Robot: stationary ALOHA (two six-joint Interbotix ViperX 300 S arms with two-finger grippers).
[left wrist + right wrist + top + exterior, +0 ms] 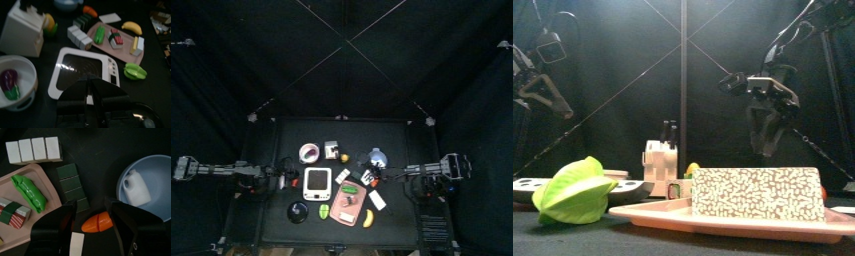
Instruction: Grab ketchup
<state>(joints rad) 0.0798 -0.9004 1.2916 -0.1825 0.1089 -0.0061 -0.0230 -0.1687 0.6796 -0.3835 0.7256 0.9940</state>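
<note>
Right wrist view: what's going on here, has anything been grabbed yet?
Nothing is grabbed yet. The right gripper hangs open over a small orange-red item, possibly a toy carrot, which lies beside the blue bowl holding a white bottle. The item shows between the jaws, which are not closed on it. The left gripper hovers open beside the white toy stove, holding nothing.

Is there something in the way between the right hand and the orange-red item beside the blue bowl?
Nothing visible. The orange-red item lies bare below the right hand, between its open jaws; blue bowl and green blocks only flank it.
</note>
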